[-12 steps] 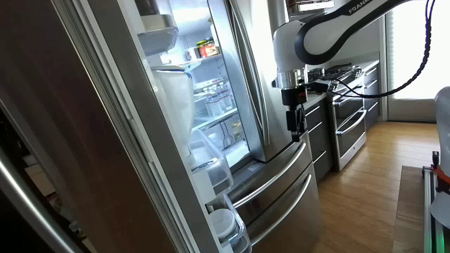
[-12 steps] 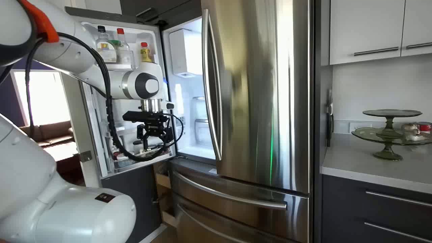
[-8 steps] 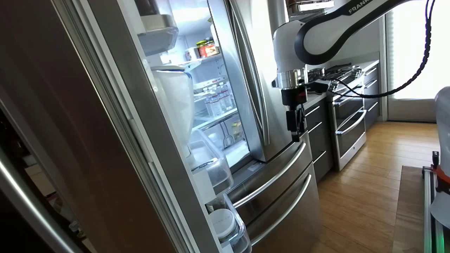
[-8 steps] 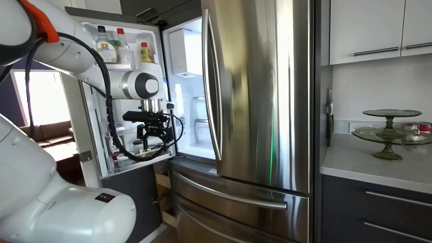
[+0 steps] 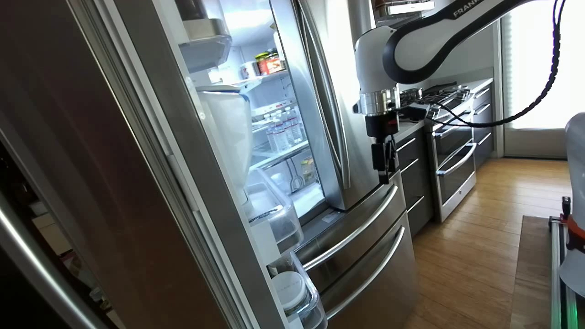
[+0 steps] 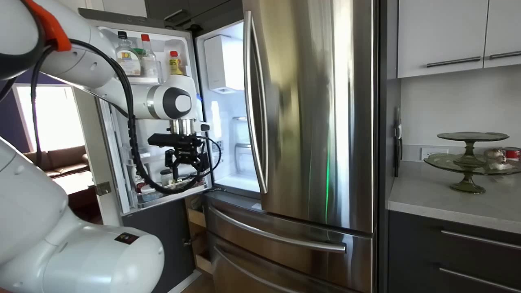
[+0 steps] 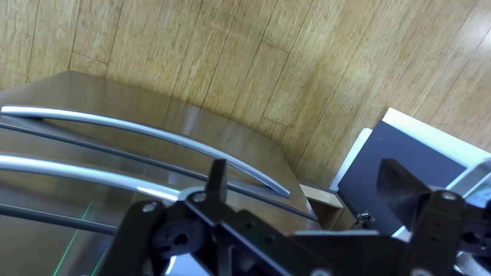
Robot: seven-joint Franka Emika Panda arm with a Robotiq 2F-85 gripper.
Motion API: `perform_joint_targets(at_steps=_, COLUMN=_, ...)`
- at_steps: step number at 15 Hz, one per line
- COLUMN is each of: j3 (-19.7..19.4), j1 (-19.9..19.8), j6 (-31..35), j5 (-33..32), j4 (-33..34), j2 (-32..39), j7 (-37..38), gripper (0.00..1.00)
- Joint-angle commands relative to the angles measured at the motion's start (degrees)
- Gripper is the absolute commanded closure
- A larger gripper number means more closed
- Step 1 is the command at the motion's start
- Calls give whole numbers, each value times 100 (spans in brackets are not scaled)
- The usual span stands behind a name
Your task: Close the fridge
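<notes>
The stainless-steel fridge [image 5: 358,151] [image 6: 313,122] shows in both exterior views. One door [image 5: 114,183] [image 6: 140,97] stands wide open, its shelved inner side exposed. The lit white interior shows between the doors. The long-handled door beside it is shut, as are the two drawers below. My gripper [image 5: 385,179] [image 6: 186,173] points down in front of the fridge, before the open door's inner side in an exterior view, touching nothing that I can see. In the wrist view my gripper [image 7: 303,163] is open, with wide-apart, empty fingers above the drawer handles [image 7: 184,141] and the floor.
Bottles [image 6: 130,59] and a white-lidded jar [image 5: 290,290] sit on the open door's shelves. Steel oven range [image 5: 457,160] and dark drawers stand beyond the fridge. Green glass cake stands [image 6: 468,175] are on the counter. Wooden shelves [image 7: 322,197] show beside the fridge.
</notes>
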Motion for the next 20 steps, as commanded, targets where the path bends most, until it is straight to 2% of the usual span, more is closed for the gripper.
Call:
perform_joint_targets(at_steps=1, j3=239, j1=15, j6=-260, j5=-225, j4=557, j2=78, j7=85, gripper=0)
perform_joint_targets(at_steps=4, j3=482, j1=75, j6=-95, j5=-643, j4=1042, j2=55, j7=-148, gripper=1)
perform_joint_targets(at_steps=5, j3=536, j1=120, j6=-19, j5=-746, j4=1186, j2=81, j7=-270, gripper=25)
perform_joint_targets(at_steps=7, j3=631, j1=246, j6=103, j5=-895, j4=1458, j2=125, j7=-534, gripper=30)
perform_joint_targets(at_steps=9, j3=699, j1=385, j6=291, j5=-983, j4=1655, j2=166, j7=-837, gripper=48)
perform_joint_targets(at_steps=11, j3=738, j1=516, j6=587, j5=-1067, j4=1760, j2=222, j7=-1187, gripper=62)
perform_joint_targets(at_steps=16, j3=543, j1=907, j6=2080, j5=-879, j4=1802, j2=574, j7=-2267, gripper=99)
perform_joint_targets(at_steps=18, j3=321, j1=1152, j6=2836, j5=-537, j4=1750, j2=766, j7=-2780, gripper=100)
perform_joint_targets(at_steps=19, j3=545, j1=916, j6=2373, j5=-856, j4=1774, j2=573, j7=-2248, gripper=98)
perform_joint_targets(at_steps=20, j3=468, j1=995, j6=2619, j5=-759, j4=1776, j2=669, j7=-2430, gripper=99)
